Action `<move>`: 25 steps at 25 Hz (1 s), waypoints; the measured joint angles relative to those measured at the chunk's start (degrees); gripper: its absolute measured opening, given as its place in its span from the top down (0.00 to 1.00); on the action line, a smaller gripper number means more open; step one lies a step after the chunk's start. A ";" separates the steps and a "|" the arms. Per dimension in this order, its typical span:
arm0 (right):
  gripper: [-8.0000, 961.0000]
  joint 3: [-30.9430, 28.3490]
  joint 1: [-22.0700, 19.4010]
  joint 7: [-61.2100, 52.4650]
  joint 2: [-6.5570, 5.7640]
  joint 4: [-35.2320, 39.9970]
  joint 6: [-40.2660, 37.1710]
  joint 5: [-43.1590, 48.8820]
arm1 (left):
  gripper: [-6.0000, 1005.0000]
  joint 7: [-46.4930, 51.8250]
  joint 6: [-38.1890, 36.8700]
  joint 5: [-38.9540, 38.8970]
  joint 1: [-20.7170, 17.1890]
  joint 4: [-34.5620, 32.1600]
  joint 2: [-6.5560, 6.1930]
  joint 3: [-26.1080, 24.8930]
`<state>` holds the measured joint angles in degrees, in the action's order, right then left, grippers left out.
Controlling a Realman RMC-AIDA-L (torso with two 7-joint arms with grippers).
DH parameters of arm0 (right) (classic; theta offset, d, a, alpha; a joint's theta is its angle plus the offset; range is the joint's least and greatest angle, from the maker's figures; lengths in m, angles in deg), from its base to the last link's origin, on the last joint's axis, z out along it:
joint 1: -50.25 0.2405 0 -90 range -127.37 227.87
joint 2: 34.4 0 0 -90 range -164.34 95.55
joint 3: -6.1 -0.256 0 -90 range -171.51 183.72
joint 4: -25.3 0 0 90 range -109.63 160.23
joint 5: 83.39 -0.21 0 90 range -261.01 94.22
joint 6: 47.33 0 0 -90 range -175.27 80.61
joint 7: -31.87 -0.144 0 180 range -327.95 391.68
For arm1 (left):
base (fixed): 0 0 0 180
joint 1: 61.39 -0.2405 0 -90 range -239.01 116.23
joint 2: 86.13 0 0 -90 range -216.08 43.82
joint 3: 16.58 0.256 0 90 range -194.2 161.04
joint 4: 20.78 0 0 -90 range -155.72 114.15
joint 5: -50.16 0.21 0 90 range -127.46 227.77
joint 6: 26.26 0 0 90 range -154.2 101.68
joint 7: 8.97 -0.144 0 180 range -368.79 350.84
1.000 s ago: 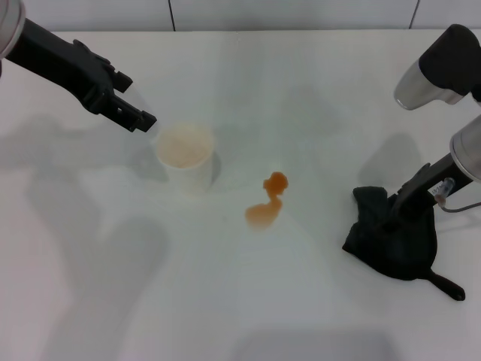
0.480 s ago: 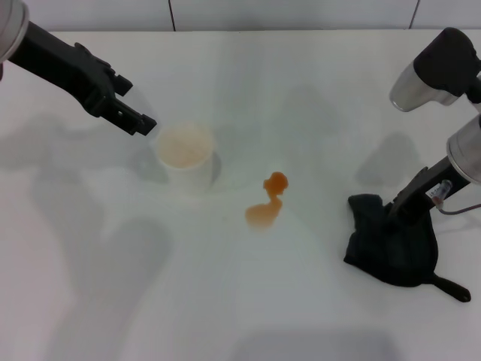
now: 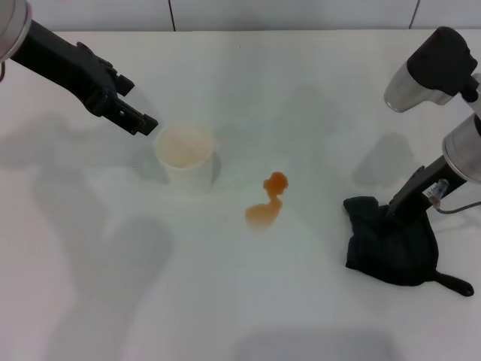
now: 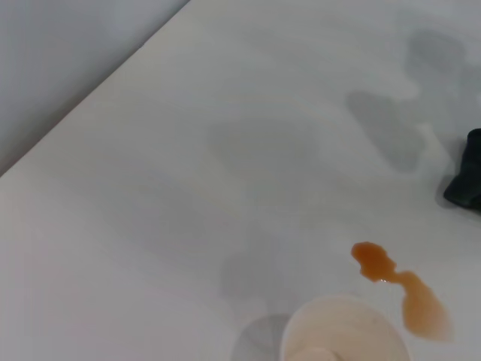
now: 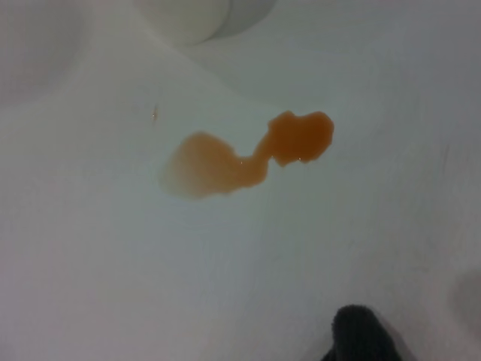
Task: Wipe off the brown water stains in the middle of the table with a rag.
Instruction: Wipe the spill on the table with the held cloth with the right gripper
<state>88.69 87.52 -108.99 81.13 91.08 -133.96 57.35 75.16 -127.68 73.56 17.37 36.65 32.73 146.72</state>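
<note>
The brown water stains (image 3: 264,204) are two joined orange-brown blobs in the middle of the white table (image 3: 301,98); they also show in the wrist views (image 4: 398,282) (image 5: 248,154). The dark rag (image 3: 394,244) lies crumpled at the right, its thin tail pointing toward the right edge. My right gripper (image 3: 391,213) presses into the rag's upper part and is closing on it, fingertips buried in the folds. A corner of the rag (image 5: 361,335) shows in the right wrist view. My left gripper (image 3: 143,120) hovers at the back left, just beside the cup.
A white paper cup (image 3: 184,150) with a pale beige inside stands left of the stains, a short gap away; its rim (image 4: 342,331) shows in the left wrist view. The right arm's silver elbow (image 3: 421,75) hangs over the table's far right.
The right arm has shifted slightly to the left. The rag has moved with it, changing shape, and its tail has slid toward the right edge. The left arm has barely moved.
</note>
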 joint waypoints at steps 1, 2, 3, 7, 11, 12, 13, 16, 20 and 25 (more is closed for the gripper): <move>0.81 0.08 0.07 -0.01 0.00 -0.07 0.06 0.02 | 0.11 0.07 0.00 0.05 0.04 0.04 0.02 0.00; 0.81 0.15 0.12 -0.02 0.03 -0.10 0.13 0.04 | 0.11 0.12 0.00 0.05 0.06 0.09 0.03 0.00; 0.81 0.17 0.14 -0.03 0.04 -0.10 0.16 0.04 | 0.11 0.13 0.00 0.08 0.06 0.09 0.04 0.00; 0.82 0.23 0.17 -0.15 0.05 0.59 0.39 -0.05 | 0.11 0.14 0.02 0.19 0.07 -0.05 0.06 0.00; 0.83 1.02 0.17 0.08 0.06 1.57 0.45 -0.06 | 0.11 0.15 0.06 0.24 -0.03 -0.18 0.06 0.00; 0.83 1.19 0.21 0.18 0.05 1.78 0.45 -0.06 | 0.11 0.14 0.07 0.25 -0.04 -0.20 0.07 0.00; 0.83 1.36 0.29 0.27 0.03 2.01 0.45 -0.06 | 0.11 0.15 0.10 0.24 -0.05 -0.20 0.06 0.00; 0.83 1.59 0.43 0.54 0.04 2.57 0.49 -0.19 | 0.11 0.15 0.15 0.25 -0.07 -0.21 0.06 0.00; 0.91 2.62 0.61 0.73 0.05 2.73 0.60 -0.43 | 0.11 0.15 0.17 0.25 -0.09 -0.22 0.06 0.00; 0.91 2.94 0.90 0.51 0.22 2.57 0.73 -1.23 | 0.11 0.15 0.18 0.25 0.02 -0.22 0.06 0.00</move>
<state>91.63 88.41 -108.48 81.35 93.66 -133.23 56.11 75.31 -127.50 73.81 17.39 36.43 32.79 146.72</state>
